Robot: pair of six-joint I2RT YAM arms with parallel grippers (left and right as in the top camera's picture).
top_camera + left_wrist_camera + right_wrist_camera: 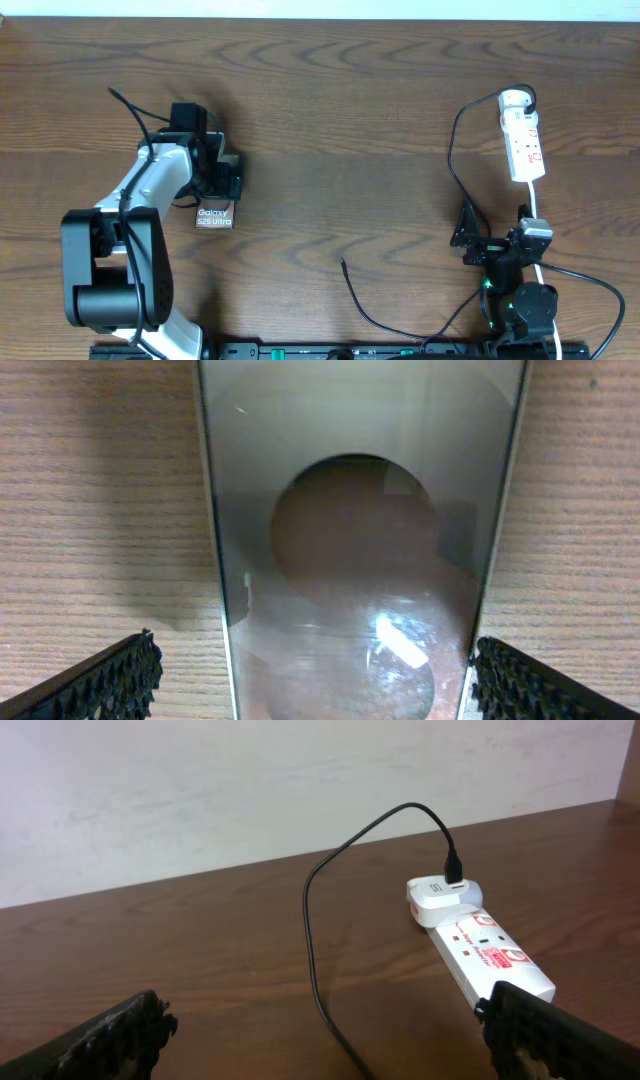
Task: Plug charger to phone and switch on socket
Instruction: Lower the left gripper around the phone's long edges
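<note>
Two grippers, both jaws spread wide, nothing held. Left gripper (222, 180) hung over the phone (214, 215), which lay flat on the table (340, 120), its middle between the fingers (110, 680); contact not discernible. Right gripper (472, 232) sat near the table's front edge, the socket (522, 135) well beyond it. Charger (452, 160) ran from the socket's rounded end; plug tip (343, 263) lay loose, well apart from the phone.
</note>
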